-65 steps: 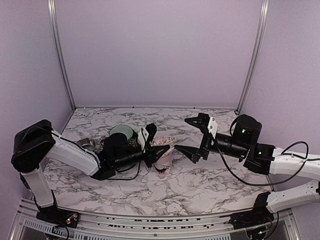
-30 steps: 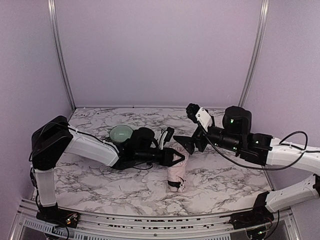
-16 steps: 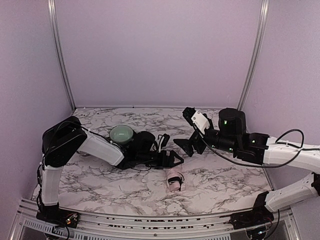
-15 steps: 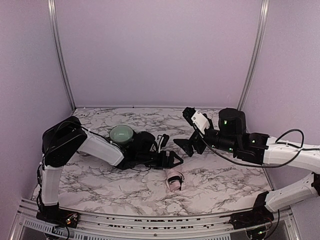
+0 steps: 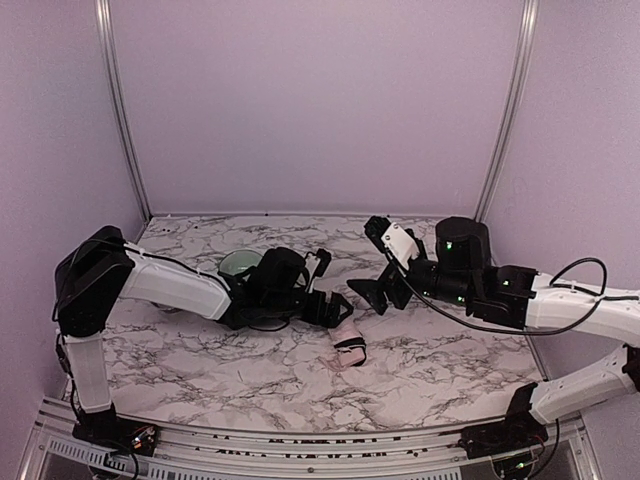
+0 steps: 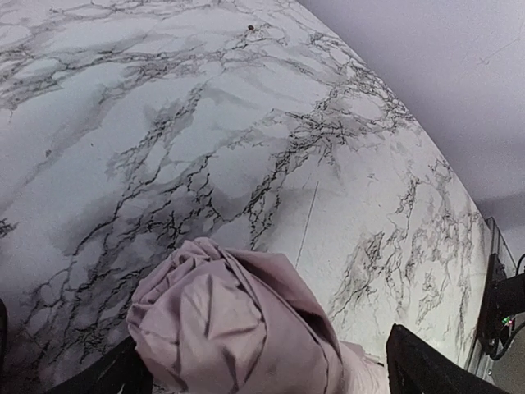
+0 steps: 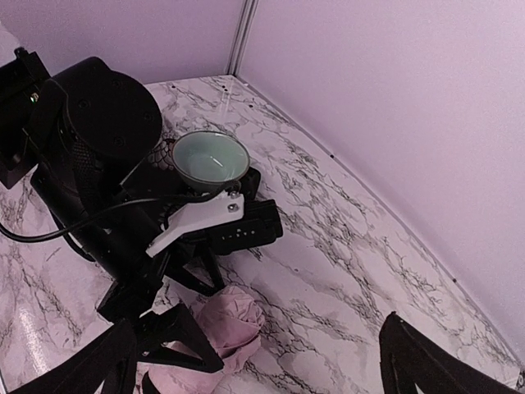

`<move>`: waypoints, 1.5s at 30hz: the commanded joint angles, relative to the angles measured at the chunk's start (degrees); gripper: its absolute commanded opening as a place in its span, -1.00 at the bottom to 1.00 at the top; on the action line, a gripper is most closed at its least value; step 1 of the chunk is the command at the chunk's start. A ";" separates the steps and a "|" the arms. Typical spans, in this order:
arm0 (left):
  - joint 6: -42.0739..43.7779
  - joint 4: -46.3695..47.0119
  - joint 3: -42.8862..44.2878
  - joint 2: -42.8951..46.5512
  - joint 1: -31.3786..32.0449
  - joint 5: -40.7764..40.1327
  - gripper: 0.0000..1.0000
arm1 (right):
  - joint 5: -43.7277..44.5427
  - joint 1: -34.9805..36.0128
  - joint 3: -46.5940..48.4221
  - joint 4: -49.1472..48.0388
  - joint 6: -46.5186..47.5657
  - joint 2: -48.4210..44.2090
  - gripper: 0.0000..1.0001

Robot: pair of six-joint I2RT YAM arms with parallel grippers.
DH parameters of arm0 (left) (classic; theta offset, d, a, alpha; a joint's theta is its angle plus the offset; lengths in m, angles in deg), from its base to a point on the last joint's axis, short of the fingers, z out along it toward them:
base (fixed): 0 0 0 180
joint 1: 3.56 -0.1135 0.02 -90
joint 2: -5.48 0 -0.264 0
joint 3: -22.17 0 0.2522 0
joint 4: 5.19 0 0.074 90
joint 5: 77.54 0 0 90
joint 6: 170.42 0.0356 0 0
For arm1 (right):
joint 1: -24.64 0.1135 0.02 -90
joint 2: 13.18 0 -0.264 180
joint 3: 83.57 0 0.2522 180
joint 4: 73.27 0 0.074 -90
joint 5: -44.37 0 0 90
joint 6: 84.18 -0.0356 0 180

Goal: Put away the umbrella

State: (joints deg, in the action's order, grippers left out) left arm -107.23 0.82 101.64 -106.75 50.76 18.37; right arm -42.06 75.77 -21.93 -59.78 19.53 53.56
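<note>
Two arms stretched in over the marble counter (image 5: 450,350) toward its middle. The umbrella (image 5: 348,346) lay there on the stone as a short folded bundle of pale pink fabric with a dark band across it. In the overhead view its long side ran roughly from 12 to 6 o'clock.

The left arm lay low along the counter from the 9 o'clock side. The left claw (image 5: 338,316) sat at the bundle's far end, about 11 o'clock from the umbrella's middle. In the left wrist view, crumpled pink cloth filled the lower part of the frame between its two black fingers (image 6: 420,371), which stood spread wide. One finger sat close against the fabric and the other stood clear of it, so the claw gripped nothing.

The right claw (image 5: 362,258) hung above the counter at about 1 o'clock from the umbrella and apart from it. Its fingers were spread wide with nothing between them. Its wrist camera looked down on the left arm's black wrist and the pink bundle beneath it.

A pale green bowl (image 7: 212,159) stood on the counter beside the left forearm. From overhead it sat at about 10 o'clock from the umbrella and was partly hidden by the arm.
</note>
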 commanded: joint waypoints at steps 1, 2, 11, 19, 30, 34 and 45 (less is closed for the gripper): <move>8.20 -4.67 0.79 4.74 -0.08 -4.81 0.98 | 0.55 -0.51 2.92 0.75 -0.67 0.73 1.00; 9.22 -5.06 0.66 5.49 -0.02 -5.13 0.98 | 0.49 -0.59 2.92 1.06 -0.87 0.87 0.99; 17.62 -11.43 -0.23 10.02 -0.10 -13.10 0.98 | -5.24 -4.73 2.49 4.40 -8.47 6.10 0.93; 18.45 -11.49 -3.57 9.30 -0.18 -12.74 0.90 | -24.13 -6.62 0.15 4.01 -13.81 14.53 0.62; 17.71 -9.56 -10.56 14.21 -0.38 -14.68 0.79 | -28.38 -5.94 1.24 4.73 -14.68 23.94 0.34; 17.91 -9.98 -13.15 15.59 -0.48 -15.46 0.64 | -30.37 -5.00 0.94 4.02 -14.95 25.78 0.22; 17.46 -8.38 -11.69 8.01 -2.92 -13.55 0.59 | -20.39 4.47 7.41 8.42 -12.48 36.60 -0.36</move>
State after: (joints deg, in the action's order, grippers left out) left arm -90.11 -8.17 87.76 -95.25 49.38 4.51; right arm -68.72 77.41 -18.30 -55.50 5.52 85.85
